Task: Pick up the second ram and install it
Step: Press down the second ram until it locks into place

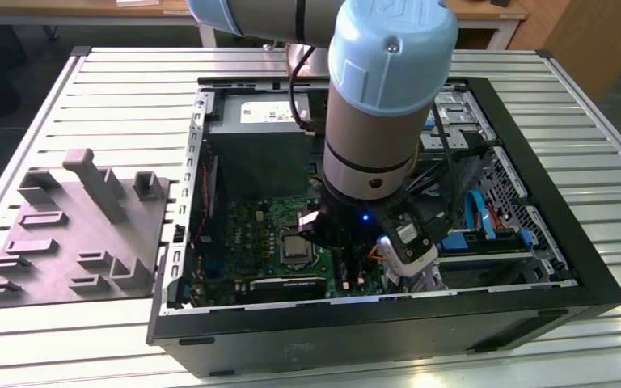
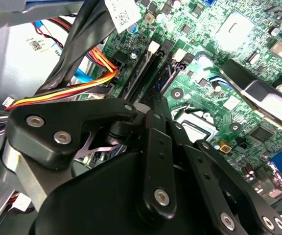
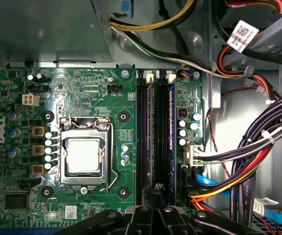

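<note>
My gripper [image 3: 158, 190] is low inside the open computer case [image 1: 181, 242], over the green motherboard [image 3: 82, 88]. Its tips are shut together at the near end of the middle black memory slot [image 3: 158, 127]. In that slot the second ram seems to stand as a thin strip; seen edge-on, it is hard to tell from the slot. A dark blue ram [image 3: 172, 122] stands seated in the neighbouring slot on the cable side. In the second wrist view the gripper [image 2: 148, 105] reaches down to the slots, beside the blue strip [image 2: 167, 81].
The silver processor socket [image 3: 83, 155] lies beside the slots. Bundled black, orange and yellow cables [image 3: 248, 166] crowd the other side, with a blue cable [image 1: 481, 217] near the drive bays. A grey moulded fixture tray [image 1: 68, 234] lies on the slatted table at the exterior view's left.
</note>
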You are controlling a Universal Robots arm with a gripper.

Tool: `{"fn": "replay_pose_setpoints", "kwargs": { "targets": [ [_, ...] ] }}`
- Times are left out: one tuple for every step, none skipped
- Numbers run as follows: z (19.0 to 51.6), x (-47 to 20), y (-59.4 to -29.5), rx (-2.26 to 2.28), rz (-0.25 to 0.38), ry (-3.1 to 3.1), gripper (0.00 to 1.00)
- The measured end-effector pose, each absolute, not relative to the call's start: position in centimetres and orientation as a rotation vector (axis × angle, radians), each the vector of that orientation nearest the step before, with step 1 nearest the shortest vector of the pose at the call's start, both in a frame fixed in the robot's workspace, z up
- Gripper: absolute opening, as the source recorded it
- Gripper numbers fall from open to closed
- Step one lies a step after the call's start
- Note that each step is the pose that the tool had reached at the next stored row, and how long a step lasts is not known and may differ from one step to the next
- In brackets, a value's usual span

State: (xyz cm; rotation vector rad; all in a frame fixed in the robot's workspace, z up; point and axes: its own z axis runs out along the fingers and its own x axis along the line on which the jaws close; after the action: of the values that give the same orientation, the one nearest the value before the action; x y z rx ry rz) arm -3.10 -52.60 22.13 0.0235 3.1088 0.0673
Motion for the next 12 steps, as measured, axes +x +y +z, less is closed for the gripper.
{"fn": "replay_pose_setpoints", "kwargs": {
  "targets": [
    [22.13,-3.11,-52.60,0.023,0.067,3.109,0.10],
    [22.13,-3.10,-52.60,0.023,0.067,3.109,0.10],
    [22.12,-3.10,-52.60,0.023,0.067,3.109,0.10],
    [22.11,-3.10,-52.60,0.023,0.068,3.109,0.10],
    [22.06,-3.10,-52.60,0.023,0.068,3.109,0.10],
    [22.00,-3.10,-52.61,0.023,0.067,3.109,0.10],
    [21.99,-3.10,-52.62,0.023,0.067,3.109,0.10],
    [21.99,-3.10,-52.62,0.023,0.067,3.109,0.10],
    [21.98,-3.10,-52.61,0.023,0.067,3.109,0.10],
    [21.97,-3.10,-52.61,0.023,0.068,3.109,0.10],
    [21.96,-3.10,-52.61,0.023,0.068,3.109,0.10],
    [21.93,-3.10,-52.64,0.023,0.068,3.109,0.10]
  ]
}}
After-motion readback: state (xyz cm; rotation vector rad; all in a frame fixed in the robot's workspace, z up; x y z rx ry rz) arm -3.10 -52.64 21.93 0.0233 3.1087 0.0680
